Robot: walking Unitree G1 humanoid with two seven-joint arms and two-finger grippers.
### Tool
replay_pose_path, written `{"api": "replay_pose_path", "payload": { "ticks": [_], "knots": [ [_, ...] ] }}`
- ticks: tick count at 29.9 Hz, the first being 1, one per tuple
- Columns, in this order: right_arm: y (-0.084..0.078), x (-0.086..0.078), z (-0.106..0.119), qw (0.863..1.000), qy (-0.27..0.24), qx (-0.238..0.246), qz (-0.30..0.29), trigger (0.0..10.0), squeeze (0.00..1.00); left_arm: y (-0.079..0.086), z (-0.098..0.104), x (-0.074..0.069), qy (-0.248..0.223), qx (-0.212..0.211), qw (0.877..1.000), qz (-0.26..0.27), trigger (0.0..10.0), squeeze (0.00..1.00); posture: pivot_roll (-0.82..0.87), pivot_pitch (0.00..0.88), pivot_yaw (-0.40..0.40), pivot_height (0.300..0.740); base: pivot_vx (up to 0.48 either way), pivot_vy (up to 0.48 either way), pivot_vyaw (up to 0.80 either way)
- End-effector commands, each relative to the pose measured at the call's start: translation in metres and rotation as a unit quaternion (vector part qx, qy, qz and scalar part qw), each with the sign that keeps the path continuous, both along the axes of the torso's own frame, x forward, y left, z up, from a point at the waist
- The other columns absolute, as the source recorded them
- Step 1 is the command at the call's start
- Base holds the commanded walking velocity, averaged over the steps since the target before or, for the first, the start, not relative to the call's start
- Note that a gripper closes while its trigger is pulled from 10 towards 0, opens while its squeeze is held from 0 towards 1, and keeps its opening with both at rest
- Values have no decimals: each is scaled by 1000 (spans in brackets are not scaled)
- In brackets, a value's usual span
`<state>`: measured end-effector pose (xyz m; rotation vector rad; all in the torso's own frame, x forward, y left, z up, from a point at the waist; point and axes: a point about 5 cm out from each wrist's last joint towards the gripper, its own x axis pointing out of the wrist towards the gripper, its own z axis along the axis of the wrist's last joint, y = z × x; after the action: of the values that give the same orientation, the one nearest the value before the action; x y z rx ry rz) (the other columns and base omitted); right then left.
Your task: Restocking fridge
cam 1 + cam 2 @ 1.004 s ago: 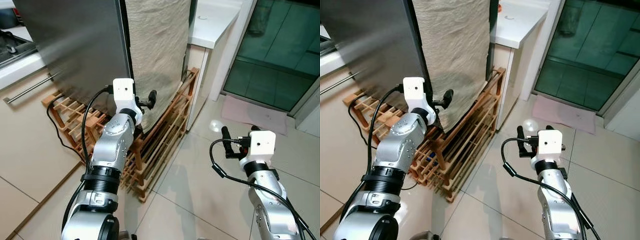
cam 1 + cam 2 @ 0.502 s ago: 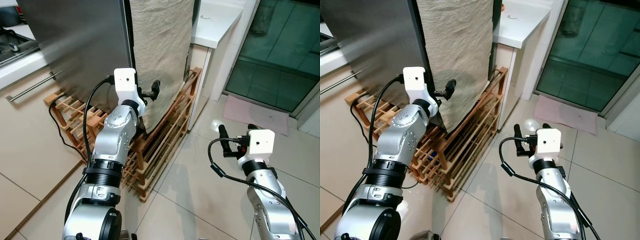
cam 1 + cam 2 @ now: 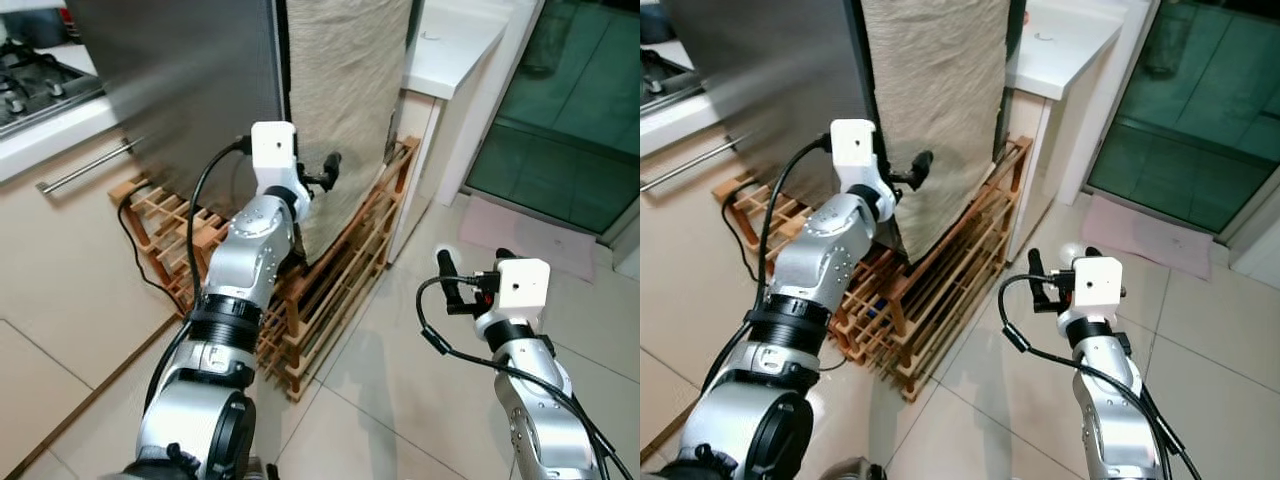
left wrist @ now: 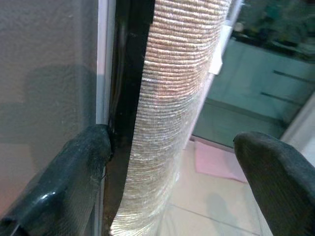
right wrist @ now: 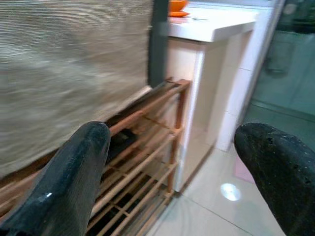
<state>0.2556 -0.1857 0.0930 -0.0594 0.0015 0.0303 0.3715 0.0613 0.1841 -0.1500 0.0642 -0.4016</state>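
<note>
Fridge (image 3: 190, 90), cloth-draped (image 3: 345, 110), stands on the wooden rack (image 3: 330, 290); door looks shut, nothing stocked yet. Left gripper (image 3: 325, 172), fingers spread wide, sits at the door's edge seam. Right gripper (image 3: 470, 285) hangs released over the floor tiles, holding nothing.

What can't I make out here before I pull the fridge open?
- Fridge inside: hidden by the shut door and hanging cloth, head views.
- Fridge top: cut off by the frame edge.
- Orange thing on the counter: blurred, cropped, right wrist view.
- Rack contents: too dark.
</note>
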Motion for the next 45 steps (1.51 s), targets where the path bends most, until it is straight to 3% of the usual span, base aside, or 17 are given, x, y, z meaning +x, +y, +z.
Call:
{"api": "replay_pose_path", "payload": {
  "ticks": [1,5,7,10,11,14,17,20,23,28,30,32,34,36,38,42,45],
  "knots": [
    [-1,2,-1,1000,5,2,0,10000,0,-42,12,-10,-21,-14,993,-114,10000,0,-121,0,13,726,0,0,0],
    [-1,3,-2,1000,7,3,0,10000,0,-53,20,-16,-31,-60,982,-174,10000,0,-126,0,14,726,0,0,0],
    [-1,3,-2,1000,9,3,1,10000,0,-59,22,-20,-8,-114,972,-206,10000,0,-127,0,14,726,0,0,0],
    [-1,4,-4,1000,13,3,3,10000,0,-67,27,-25,0,-159,959,-235,10000,0,-130,0,15,726,0,0,0],
    [-1,4,-4,1000,13,3,3,10000,0,-67,27,-25,0,-159,959,-235,10000,0,-130,0,15,726,0,0,0],
    [0,4,-5,1000,16,4,6,10000,0,-75,34,-36,-20,-168,942,-290,10000,0,-133,0,14,726,0,0,0],
    [1,4,-6,1000,19,4,10,10000,0,-74,35,-40,-28,-162,938,-304,10000,0,-133,0,14,726,0,0,0],
    [5,2,-10,999,29,5,21,10000,0,-53,35,-50,-44,-137,935,-325,10000,0,-132,0,14,726,0,0,0],
    [5,2,-11,999,30,5,22,10000,0,-44,34,-53,-43,-132,935,-327,10000,0,-132,0,14,726,0,0,0],
    [8,1,-12,999,33,12,28,10000,0,1,30,-59,-50,-104,952,-285,10000,0,-106,0,13,726,0,0,0],
    [11,3,-12,999,32,15,36,10000,0,23,24,-56,-44,-85,967,-236,10000,0,-90,0,10,726,0,0,0],
    [15,6,-11,998,30,19,47,10000,0,41,17,-52,-41,-68,983,-167,10000,0,-67,0,7,726,0,0,0],
    [24,10,-6,997,26,33,66,10000,0,63,7,-42,-39,-34,997,-48,10000,0,-62,0,7,726,0,0,0],
    [39,17,5,993,12,44,109,10000,0,85,-10,-40,-32,21,997,61,10000,0,-54,0,7,726,0,0,0],
    [47,28,19,992,-9,42,121,10000,0,89,-27,-46,-21,65,994,89,10000,0,-49,0,5,726,0,0,0],
    [43,44,26,993,-25,33,109,10000,0,86,-43,-53,-21,121,987,103,10000,0,-48,0,7,726,0,0,0],
    [42,48,28,994,-29,28,101,10000,0,89,-51,-55,-10,110,986,122,10000,0,-47,0,5,726,0,0,0]
  ]
}}
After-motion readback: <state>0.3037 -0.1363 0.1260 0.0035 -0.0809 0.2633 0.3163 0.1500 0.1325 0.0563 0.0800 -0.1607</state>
